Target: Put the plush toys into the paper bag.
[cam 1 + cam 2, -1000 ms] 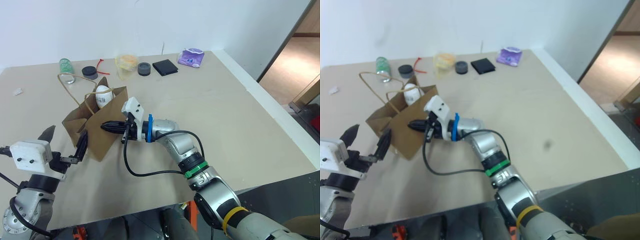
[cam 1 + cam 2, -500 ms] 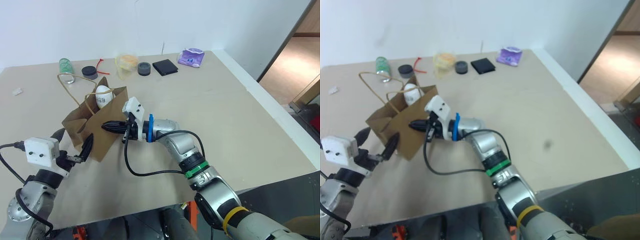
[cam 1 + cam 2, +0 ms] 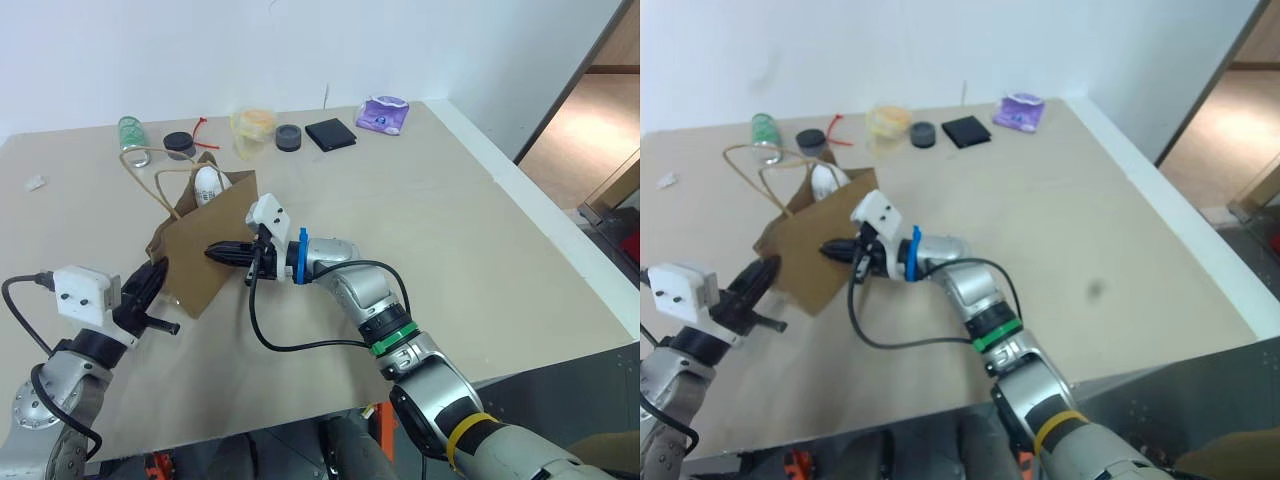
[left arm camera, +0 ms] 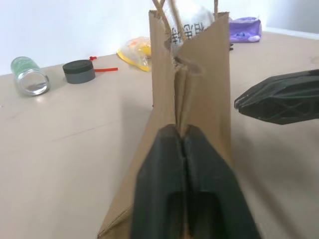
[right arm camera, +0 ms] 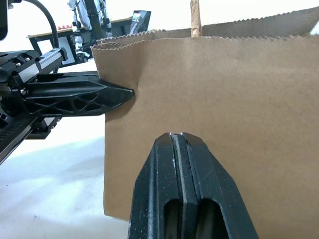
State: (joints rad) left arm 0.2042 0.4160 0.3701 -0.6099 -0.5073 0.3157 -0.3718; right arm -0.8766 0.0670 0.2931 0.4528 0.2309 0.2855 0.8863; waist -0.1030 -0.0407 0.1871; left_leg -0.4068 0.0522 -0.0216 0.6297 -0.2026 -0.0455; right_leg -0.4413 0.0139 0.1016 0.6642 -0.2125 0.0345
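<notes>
White egg toy [image 3: 207,185] sits in paper bag [image 3: 205,260], gingerbread toy unseen; left pincer [image 3: 150,285] clamps bag's fold, right pincer [image 3: 222,253] closed against bag side.

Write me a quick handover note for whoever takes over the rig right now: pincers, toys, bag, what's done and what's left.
Left pincer: shut, pinching the side fold of the paper bag, as the left wrist view shows.
Right pincer: shut, its tip against the bag's broad face; whether it grips paper I cannot tell.
Bag: on the table, tilted, with its handles toward the far edge.
White egg toy: at the bag's mouth, partly behind the rim; whether it sits fully inside is unclear.
Brown gingerbread toy: not located.
Left: confirm the egg toy is inside, find the brown toy and bag it.
</notes>
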